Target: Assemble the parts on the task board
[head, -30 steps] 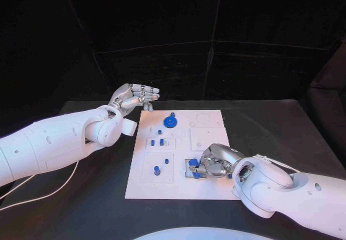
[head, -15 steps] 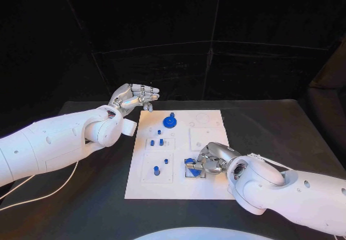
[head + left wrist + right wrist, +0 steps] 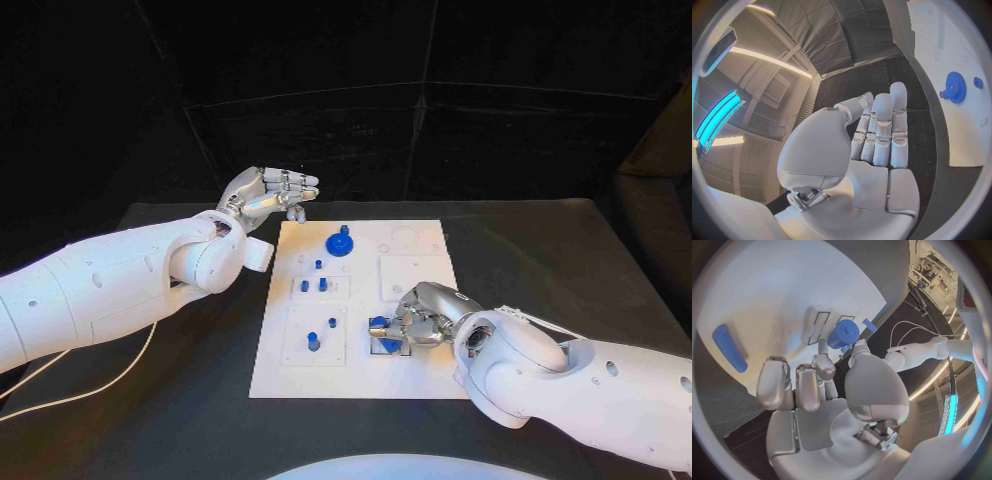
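Note:
The white task board (image 3: 361,375) lies in the middle of the black table. My right hand (image 3: 428,315) hovers over its near right part. There its thumb and a fingertip (image 3: 824,361) pinch a round blue part (image 3: 843,333), seen from the head as blue pieces (image 3: 385,336) just under the fingers. An oblong blue part (image 3: 729,354) lies flat on the board close by. My left hand (image 3: 268,194) hovers beyond the board's far left corner, fingers curled in, holding nothing. A blue gear (image 3: 340,243) (image 3: 955,87) stands on the far part of the board.
Small blue pegs stand in the board's left column: one (image 3: 319,264) near the gear, two (image 3: 313,285) on a narrow oblong plate, and two more (image 3: 313,342) on the nearest plate. Black curtain walls close off the table's far side.
My right hand has barely moved, and the blue part at its fingertips is still in about the same place. My left hand has stayed still.

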You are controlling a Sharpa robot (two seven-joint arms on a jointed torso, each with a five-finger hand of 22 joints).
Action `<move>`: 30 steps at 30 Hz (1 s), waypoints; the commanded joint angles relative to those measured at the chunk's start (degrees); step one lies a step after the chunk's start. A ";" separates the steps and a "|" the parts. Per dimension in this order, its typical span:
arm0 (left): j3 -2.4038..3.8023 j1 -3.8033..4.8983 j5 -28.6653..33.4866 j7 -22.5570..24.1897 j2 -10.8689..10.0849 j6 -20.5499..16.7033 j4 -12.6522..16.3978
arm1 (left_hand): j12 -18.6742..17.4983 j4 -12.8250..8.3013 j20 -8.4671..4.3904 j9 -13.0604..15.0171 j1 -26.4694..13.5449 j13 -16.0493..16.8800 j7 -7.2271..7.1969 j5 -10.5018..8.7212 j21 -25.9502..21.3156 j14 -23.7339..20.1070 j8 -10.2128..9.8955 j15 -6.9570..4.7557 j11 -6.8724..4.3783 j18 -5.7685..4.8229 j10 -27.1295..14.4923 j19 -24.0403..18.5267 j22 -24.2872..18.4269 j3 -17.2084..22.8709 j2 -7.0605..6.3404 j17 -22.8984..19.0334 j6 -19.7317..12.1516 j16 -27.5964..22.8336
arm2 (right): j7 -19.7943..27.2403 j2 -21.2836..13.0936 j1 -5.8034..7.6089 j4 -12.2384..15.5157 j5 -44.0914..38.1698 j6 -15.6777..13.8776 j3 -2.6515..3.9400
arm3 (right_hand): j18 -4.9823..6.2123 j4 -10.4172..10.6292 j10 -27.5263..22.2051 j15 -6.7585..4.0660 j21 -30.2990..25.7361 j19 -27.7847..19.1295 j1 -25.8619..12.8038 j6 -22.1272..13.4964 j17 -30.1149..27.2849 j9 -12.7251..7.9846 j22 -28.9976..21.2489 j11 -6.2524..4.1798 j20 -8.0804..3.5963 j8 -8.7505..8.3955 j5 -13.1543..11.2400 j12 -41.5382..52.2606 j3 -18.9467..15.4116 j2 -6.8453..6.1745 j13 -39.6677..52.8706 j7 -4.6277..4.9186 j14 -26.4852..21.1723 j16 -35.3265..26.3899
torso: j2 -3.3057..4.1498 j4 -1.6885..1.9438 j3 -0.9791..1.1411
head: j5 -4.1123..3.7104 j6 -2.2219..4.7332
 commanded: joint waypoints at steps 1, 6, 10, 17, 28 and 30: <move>0.05 0.09 0.08 0.54 0.06 0.19 0.03 | 0.24 -0.13 -0.09 -0.09 -0.35 -0.09 0.00 0.14 -0.35 -0.42 0.13 -0.04 -0.13 0.83 -0.32 -0.35 -0.08 -0.36 0.44 -0.05 0.16 -0.30 | 1.01 -0.15 0.07 0.63 -0.89 -0.78 0.02 | 0.16 0.01 -0.21 0.30 -0.26 -0.21 0.18 -0.34 0.10 0.17 0.17 -0.14 -0.05 -0.11 0.40 -0.12 0.99 -0.20 0.08 0.07 2.69 -0.26 | 0.00 -0.01 0.05 | -0.03 0.01; 0.05 0.08 0.08 0.50 0.06 0.24 -0.04 | 0.24 -0.13 -0.09 -0.09 -0.35 -0.09 0.00 0.14 -0.35 -0.42 0.13 -0.04 -0.13 0.83 -0.32 -0.35 -0.08 -0.36 0.44 -0.05 0.16 -0.30 | 2.00 -0.81 0.06 1.89 -0.93 0.23 0.02 | -0.22 -0.07 0.65 0.02 0.78 0.58 0.58 0.95 2.02 0.69 2.27 -0.54 -0.22 0.70 1.52 0.91 1.91 0.92 1.07 -0.42 3.12 0.60 | 0.01 -0.03 0.10 | 0.09 -0.01; 0.05 0.07 0.08 0.50 0.10 0.26 -0.15 | 0.24 -0.13 -0.09 -0.09 -0.35 -0.09 0.00 0.14 -0.35 -0.42 0.13 -0.04 -0.13 0.83 -0.32 -0.35 -0.08 -0.36 0.44 -0.05 0.16 -0.30 | 2.50 -1.32 0.06 2.89 -0.62 0.89 0.02 | -0.45 -0.08 1.22 -0.20 1.47 1.07 0.45 1.59 3.37 0.95 3.56 -0.81 -0.40 1.06 2.17 1.47 2.01 1.69 1.60 -0.72 3.40 1.25 | -0.02 -0.11 0.06 | 0.10 -0.03; 0.04 0.05 0.08 0.48 0.24 0.33 -0.28 | 0.24 -0.13 -0.09 -0.09 -0.35 -0.09 0.00 0.14 -0.35 -0.42 0.13 -0.04 -0.13 0.83 -0.32 -0.35 -0.08 -0.36 0.44 -0.05 0.16 -0.30 | 2.71 -2.01 0.06 3.79 -0.05 1.16 0.01 | -0.52 -0.25 1.61 -0.39 1.71 1.22 0.96 1.93 3.81 1.18 3.96 -1.01 -0.60 1.20 3.69 1.83 2.05 2.89 2.07 -0.92 3.46 1.46 | -0.01 -0.01 0.10 | 0.01 -0.08; 0.03 0.03 0.08 0.41 0.24 0.40 -0.33 | 0.24 -0.13 -0.09 -0.09 -0.35 -0.09 0.00 0.14 -0.35 -0.42 0.13 -0.04 -0.13 0.83 -0.32 -0.35 -0.08 -0.36 0.44 -0.05 0.16 -0.30 | 1.85 -2.21 0.07 2.96 -1.13 2.86 0.01 | -0.60 -5.05 1.86 -0.55 1.97 1.30 12.88 2.15 4.45 1.64 4.54 -1.18 -0.78 1.19 6.59 1.65 3.48 4.93 2.45 -1.05 3.49 1.65 | 0.07 0.02 0.01 | 0.05 -0.10; 0.03 0.03 0.08 0.41 0.24 0.40 -0.32 | 0.24 -0.13 -0.09 -0.09 -0.35 -0.09 0.00 0.14 -0.35 -0.42 0.13 -0.04 -0.13 0.83 -0.32 -0.35 -0.08 -0.36 0.44 -0.05 0.16 -0.30 | 1.65 -1.96 0.07 2.50 -1.29 2.94 0.01 | -0.62 -6.03 1.93 -0.66 2.03 1.33 14.72 2.31 4.61 1.71 4.68 -1.32 -0.83 1.25 5.74 1.72 4.28 5.96 2.58 -1.20 3.51 1.71 | 0.07 0.01 0.00 | 0.00 -0.13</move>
